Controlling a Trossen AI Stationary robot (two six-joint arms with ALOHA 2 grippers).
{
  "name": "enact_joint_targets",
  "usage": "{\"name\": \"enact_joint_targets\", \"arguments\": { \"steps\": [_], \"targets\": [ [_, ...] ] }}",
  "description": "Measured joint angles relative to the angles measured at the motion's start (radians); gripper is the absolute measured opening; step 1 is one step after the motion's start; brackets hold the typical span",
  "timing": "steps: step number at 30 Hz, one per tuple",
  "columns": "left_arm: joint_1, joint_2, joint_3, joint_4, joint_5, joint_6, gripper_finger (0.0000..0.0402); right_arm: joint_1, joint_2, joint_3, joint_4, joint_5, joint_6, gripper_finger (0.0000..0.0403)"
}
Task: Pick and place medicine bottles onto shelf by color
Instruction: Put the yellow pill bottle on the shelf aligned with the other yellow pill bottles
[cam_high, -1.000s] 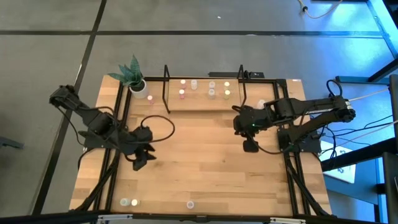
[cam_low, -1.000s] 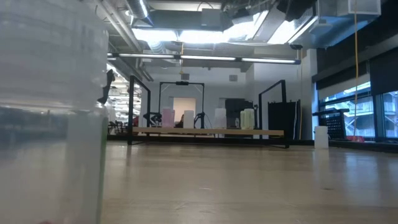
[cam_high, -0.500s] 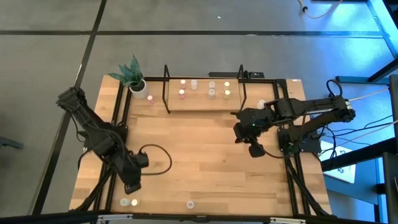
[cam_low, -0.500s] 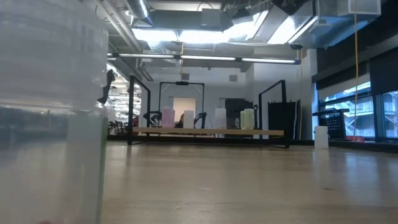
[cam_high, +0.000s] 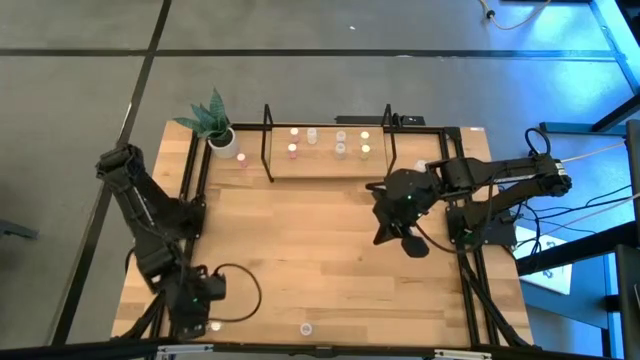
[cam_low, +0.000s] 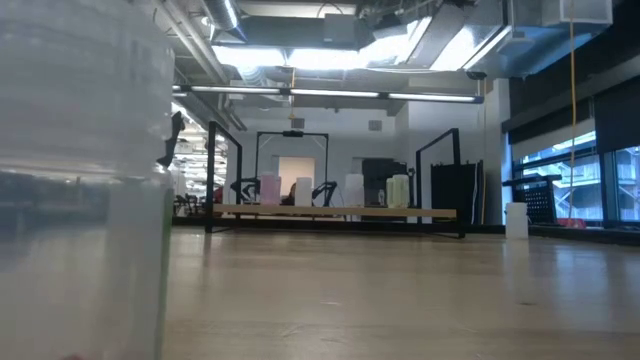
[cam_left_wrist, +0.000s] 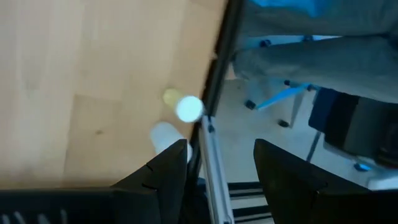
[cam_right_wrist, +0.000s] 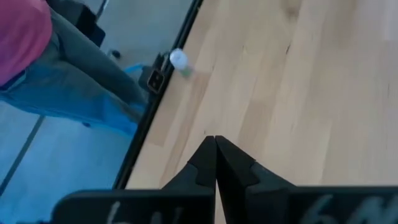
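Left tool (cam_high: 197, 318) at worktop's (cam_high: 320, 260) 7 o'clock corner, jaws apart, empty, poised over two loose bottles (cam_left_wrist: 184, 107) beside edge rail, likely next pick. Right tool (cam_right_wrist: 216, 142) pinched shut, empty, near 3 o'clock. Shelf (cam_high: 325, 165) at 12 o'clock, six bottles sorted.

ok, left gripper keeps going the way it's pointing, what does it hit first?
Likely the two medicine bottles at the table's near-left edge: the open left gripper points roughly at them. Depth is unclear; it may pass beside them.
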Motion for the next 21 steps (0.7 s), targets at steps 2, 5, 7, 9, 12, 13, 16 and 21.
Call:
{"name": "enact_joint_targets", "arguments": {
  "steps": [2,5,7,9,12,13,16,21],
  "targets": [
    [-0.04,0.001,0.0,0.017,-0.053,0.022,0.018,0.0,0.0,0.0,0.023,0.0,0.014,0.0006],
    [-0.081,0.0,0.0,0.018,-0.134,0.048,0.018,0.0,0.0,0.0,0.051,0.0,0.015,0.0006],
    [-0.097,0.001,0.0,0.018,-0.165,0.069,0.018,0.0,0.0,0.0,0.064,0.001,0.015,0.0006],
    [-0.104,0.01,0.0,0.018,-0.182,0.095,0.018,0.0,0.0,0.0,0.068,0.02,0.015,0.0006],
    [-0.114,0.036,0.0,0.02,-0.19,0.131,0.018,0.0,0.0,0.0,0.07,0.08,0.016,0.0006],
    [-0.117,0.047,0.0,0.022,-0.19,0.139,0.018,0.0,0.0,0.0,0.07,0.099,0.016,0.0006],
    [-0.117,0.08,0.0,0.044,-0.19,0.156,0.018,0.0,0.0,0.0,0.07,0.143,0.021,0.0006],
    [-0.132,0.133,0.0,0.114,-0.213,0.167,0.018,0.0,0.0,0.0,0.07,0.148,0.05,0.0006]
  ]
}}
